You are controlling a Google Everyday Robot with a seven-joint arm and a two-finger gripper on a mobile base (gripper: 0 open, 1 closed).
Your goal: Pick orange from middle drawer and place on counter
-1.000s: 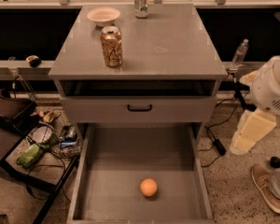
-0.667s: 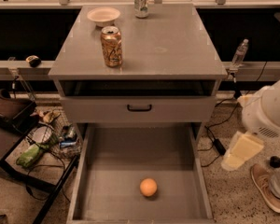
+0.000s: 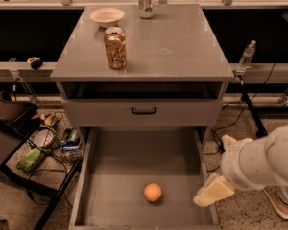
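Observation:
The orange [image 3: 153, 192] lies on the floor of the open middle drawer [image 3: 115, 176], near its front and a little right of centre. The counter [image 3: 177, 42] is the grey top of the cabinet above. My white arm [image 3: 264, 164] comes in from the right edge, and my gripper [image 3: 212, 190] shows as a cream wedge-shaped end over the drawer's right wall. It is to the right of the orange and apart from it.
On the counter stand a gold-orange drink can [image 3: 115, 48] at front left, a cream bowl [image 3: 107, 16] at back left and a silver-green can [image 3: 145, 3] at the back. A closed drawer front with a black handle [image 3: 144, 111] sits above the open drawer. A wire basket of clutter [image 3: 53, 140] is on the left, a water bottle [image 3: 246, 55] on the right.
My arm and gripper have moved down and to the left, from beside the cabinet to the open drawer's right wall. The orange has not moved.

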